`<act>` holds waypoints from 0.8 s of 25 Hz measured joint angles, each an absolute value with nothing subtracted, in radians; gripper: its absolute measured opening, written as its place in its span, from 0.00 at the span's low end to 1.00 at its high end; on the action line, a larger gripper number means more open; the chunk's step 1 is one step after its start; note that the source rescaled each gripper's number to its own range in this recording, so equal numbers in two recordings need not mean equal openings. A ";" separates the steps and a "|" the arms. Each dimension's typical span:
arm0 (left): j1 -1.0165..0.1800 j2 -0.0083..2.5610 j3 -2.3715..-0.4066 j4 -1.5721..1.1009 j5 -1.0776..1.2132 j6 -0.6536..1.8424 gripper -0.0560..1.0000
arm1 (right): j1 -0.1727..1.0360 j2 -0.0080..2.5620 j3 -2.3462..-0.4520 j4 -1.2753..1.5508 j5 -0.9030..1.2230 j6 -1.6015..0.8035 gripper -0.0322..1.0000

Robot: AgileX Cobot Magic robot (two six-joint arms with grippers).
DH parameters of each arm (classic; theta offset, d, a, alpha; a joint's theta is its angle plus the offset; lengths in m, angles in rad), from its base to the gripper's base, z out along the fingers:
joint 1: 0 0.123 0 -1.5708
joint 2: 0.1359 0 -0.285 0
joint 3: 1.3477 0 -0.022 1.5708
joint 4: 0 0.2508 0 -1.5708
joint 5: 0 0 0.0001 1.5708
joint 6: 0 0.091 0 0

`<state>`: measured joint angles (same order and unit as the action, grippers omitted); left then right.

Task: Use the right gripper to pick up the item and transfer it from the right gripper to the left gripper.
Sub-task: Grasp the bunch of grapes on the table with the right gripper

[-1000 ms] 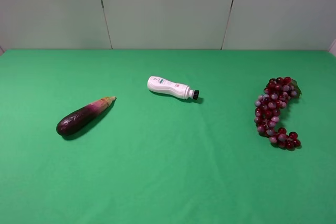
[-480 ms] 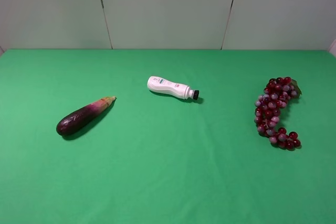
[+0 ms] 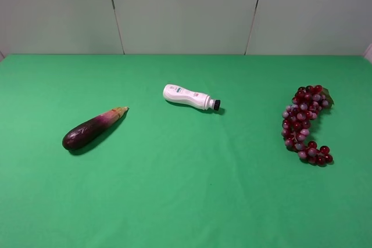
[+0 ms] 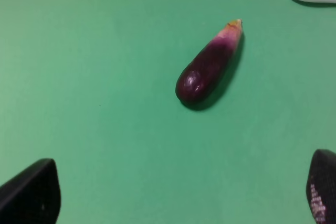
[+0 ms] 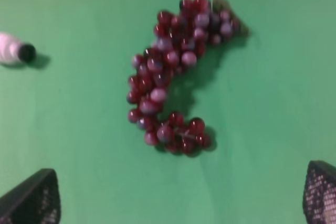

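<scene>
The item, a curved bunch of dark red and purple grapes [image 3: 304,123], lies on the green cloth at the right; neither arm shows in the exterior high view. In the right wrist view the grapes [image 5: 173,72] lie ahead of my right gripper [image 5: 181,195], whose two black fingertips [image 5: 31,200] stand far apart with nothing between them. My left gripper [image 4: 184,195] is open too, its fingertips [image 4: 29,195] wide apart and empty above the cloth, with a purple eggplant [image 4: 208,64] ahead of it.
A purple eggplant [image 3: 93,128] lies at the left of the cloth. A white bottle with a black cap [image 3: 192,97] lies on its side near the middle. A pale panelled wall [image 3: 186,10] closes the far edge.
</scene>
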<state>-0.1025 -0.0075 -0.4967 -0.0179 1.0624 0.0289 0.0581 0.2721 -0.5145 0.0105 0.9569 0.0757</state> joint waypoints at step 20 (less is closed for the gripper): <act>-0.102 -0.007 -0.497 -0.018 1.062 0.029 0.96 | 0.110 1.393 -0.808 0.000 0.547 0.072 1.00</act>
